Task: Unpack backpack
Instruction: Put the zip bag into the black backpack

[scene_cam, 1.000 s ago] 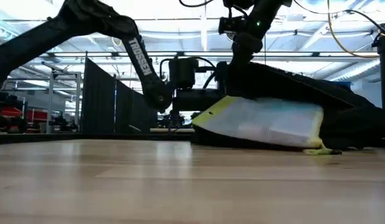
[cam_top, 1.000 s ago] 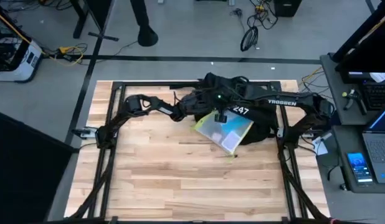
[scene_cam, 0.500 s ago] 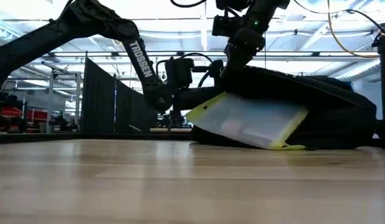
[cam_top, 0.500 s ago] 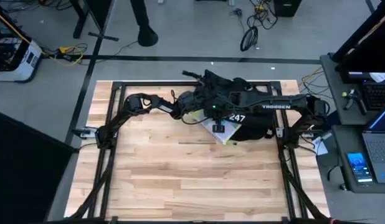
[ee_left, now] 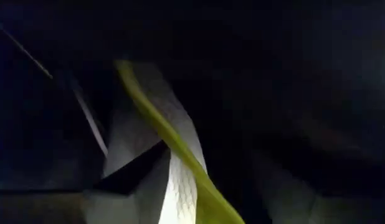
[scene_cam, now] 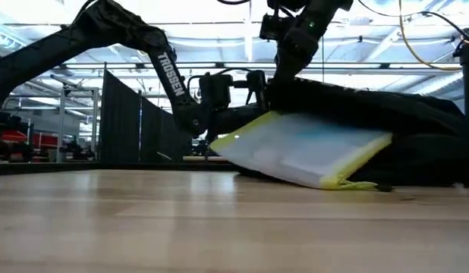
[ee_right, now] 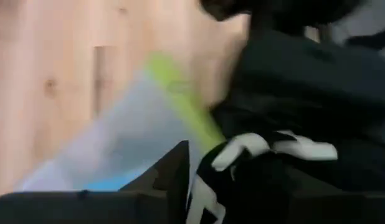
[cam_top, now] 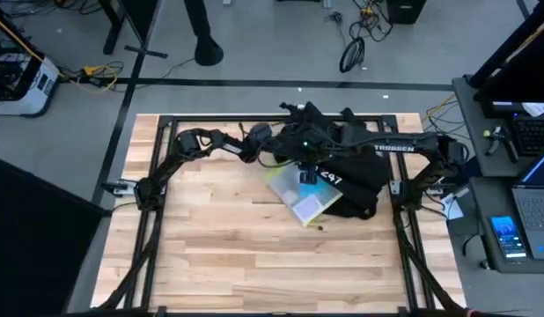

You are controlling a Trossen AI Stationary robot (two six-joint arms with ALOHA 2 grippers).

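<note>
A: High view first. What are we seeing?
B: We're seeing the backpack lying at the far-centre of the desk, w/ white "247" lettering showing. A translucent pouch w/ yellow-green edging is sticking out of it toward the near side. The right end effector is hovering over the pouch where it meets the bag; the left end effector is reaching in at the bag's far-left edge. For both, we can't tell whether the fingers are clenched or released.
A: Low view?
B: We're looking across the desk. The backpack is slumping flat, and the pouch is tilting out from under its flap, the lower yellow corner touching the wood. One arm is coming down onto the bag top from above, another reaching in from behind at left.
A: Left wrist?
B: Mostly dark; we're peering inside black fabric. The pouch's yellow-green edge is running diagonally across. Fingers aren't making themselves out.
A: Right wrist?
B: We're seeing the pouch lying over the wood, the backpack beside it w/ white lettering. Blurred, so grip state is unclear here too.
</note>
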